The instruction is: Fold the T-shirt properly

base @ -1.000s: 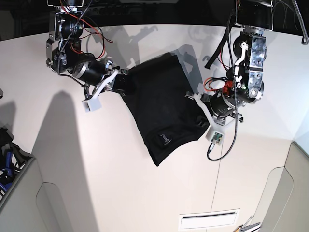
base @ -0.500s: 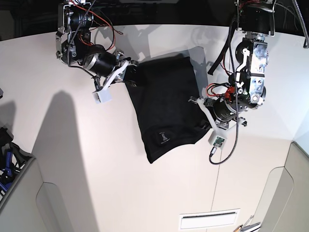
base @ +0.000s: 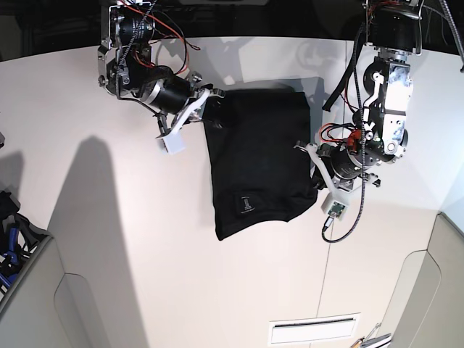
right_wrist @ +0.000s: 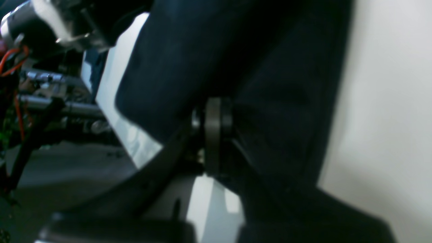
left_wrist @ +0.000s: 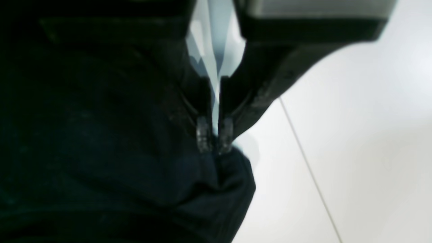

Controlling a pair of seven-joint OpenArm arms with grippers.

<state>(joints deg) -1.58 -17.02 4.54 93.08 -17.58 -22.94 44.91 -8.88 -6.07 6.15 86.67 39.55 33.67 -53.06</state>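
The black T-shirt (base: 255, 156) lies folded in a rough rectangle on the white table (base: 109, 239), with its small label patch (base: 246, 204) near the front hem. My right gripper (base: 212, 110) is at the shirt's back left corner, shut on the fabric; in the right wrist view the cloth (right_wrist: 276, 84) wraps around the gripper (right_wrist: 216, 135). My left gripper (base: 310, 174) is at the shirt's right edge near the front corner. In the left wrist view it (left_wrist: 214, 140) is closed on a bunched fold of the shirt (left_wrist: 101, 135).
Blue items (base: 9, 246) lie at the left edge beside a grey panel. A white vent slot (base: 313, 331) is set in the table front. A thin seam (left_wrist: 303, 155) runs across the table by my left gripper. The table's back edge borders a dark area.
Both grippers have carried the shirt to the right and turned it. Its sides now run nearly straight front to back. The right gripper moved right along the back; the left moved slightly forward.
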